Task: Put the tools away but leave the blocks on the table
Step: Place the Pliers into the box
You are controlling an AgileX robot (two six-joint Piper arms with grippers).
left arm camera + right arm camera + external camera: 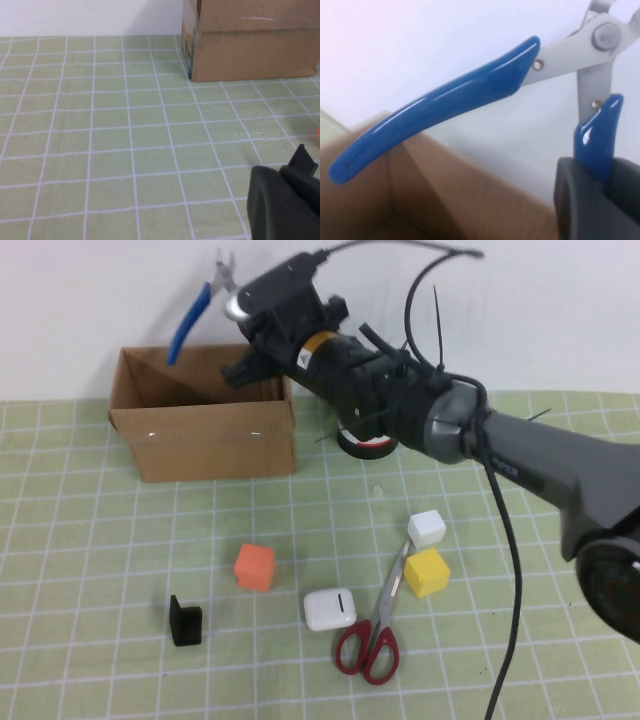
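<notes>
My right gripper (pixel 243 312) is shut on one handle of the blue-handled cutting pliers (pixel 196 312) and holds them above the open cardboard box (pixel 210 440). In the right wrist view the pliers (pixel 445 105) hang over the box (pixel 445 200), with one handle clamped in the gripper (pixel 600 175) and the other free. The red-handled scissors (pixel 375 630) lie on the green grid mat (pixel 100 570). The orange cube (pixel 254 566), yellow cube (pixel 427 572) and white cube (pixel 427 528) sit on the mat. The screwdriver is out of view. My left gripper (pixel 285 205) sits low over the mat.
A white rounded case (pixel 329 608) lies beside the scissors. A small black L-shaped bracket (pixel 185 621) stands left of it and also shows in the left wrist view (pixel 305 157). A black round object (pixel 365 443) lies under my right arm. The box (pixel 250 50) stands ahead of the left gripper.
</notes>
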